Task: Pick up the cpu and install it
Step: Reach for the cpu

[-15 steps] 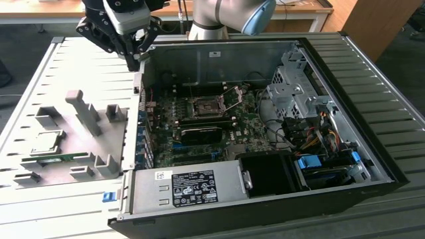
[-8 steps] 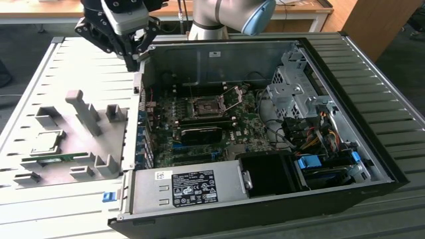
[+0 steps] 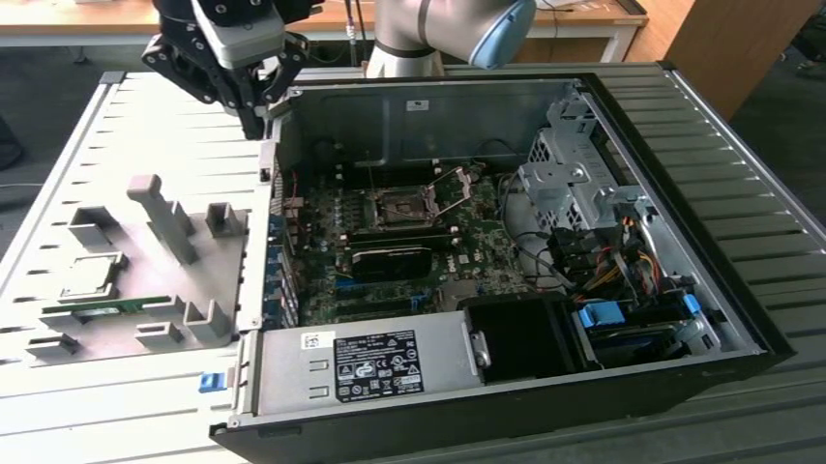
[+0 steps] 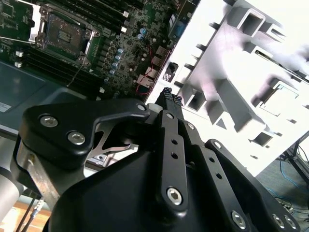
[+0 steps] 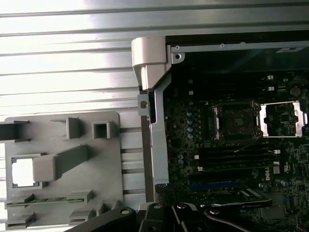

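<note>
The cpu (image 3: 88, 277) is a small silver-grey square lying flat in a recess of the grey fixture plate (image 3: 155, 242) at the exterior view's left, outside the computer case. In the first wrist view the cpu (image 5: 21, 172) shows as a bright square. My gripper (image 3: 251, 121) hangs above the case's back left corner, well away from the cpu, with its fingers shut on nothing. Its fingertips (image 4: 169, 95) meet in the second wrist view. The black motherboard socket (image 3: 398, 205) stands uncovered, its metal frame (image 3: 455, 187) swung up.
A long green memory stick (image 3: 103, 307) lies in the fixture just in front of the cpu. Grey posts (image 3: 162, 217) rise from the fixture. The open case wall (image 3: 269, 193) stands between fixture and motherboard. Drive cages and cables (image 3: 594, 222) fill the case's right side.
</note>
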`<state>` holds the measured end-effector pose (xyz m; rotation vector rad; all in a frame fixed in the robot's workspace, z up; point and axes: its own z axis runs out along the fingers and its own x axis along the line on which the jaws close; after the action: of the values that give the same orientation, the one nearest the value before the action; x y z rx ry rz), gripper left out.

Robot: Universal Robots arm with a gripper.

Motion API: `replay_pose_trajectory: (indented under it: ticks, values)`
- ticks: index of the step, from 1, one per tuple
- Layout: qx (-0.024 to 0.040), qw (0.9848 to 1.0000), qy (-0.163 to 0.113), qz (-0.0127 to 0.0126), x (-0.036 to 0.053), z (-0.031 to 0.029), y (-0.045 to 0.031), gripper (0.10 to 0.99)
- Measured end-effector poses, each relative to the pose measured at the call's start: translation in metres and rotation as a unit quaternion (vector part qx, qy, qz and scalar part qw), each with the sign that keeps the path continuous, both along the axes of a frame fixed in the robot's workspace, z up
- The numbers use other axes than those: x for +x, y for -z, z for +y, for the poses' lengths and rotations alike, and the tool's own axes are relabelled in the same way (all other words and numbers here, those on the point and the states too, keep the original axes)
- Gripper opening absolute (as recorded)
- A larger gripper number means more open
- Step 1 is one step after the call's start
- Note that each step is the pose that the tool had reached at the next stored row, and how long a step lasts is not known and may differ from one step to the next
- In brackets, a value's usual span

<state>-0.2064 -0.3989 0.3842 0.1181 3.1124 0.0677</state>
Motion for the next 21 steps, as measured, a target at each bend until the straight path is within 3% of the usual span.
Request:
replay_pose_trajectory:
  ticks: [21]
  values:
    - [0.0, 1.0, 0.0, 0.0, -0.0067, 0.0, 0.0011, 0.106]
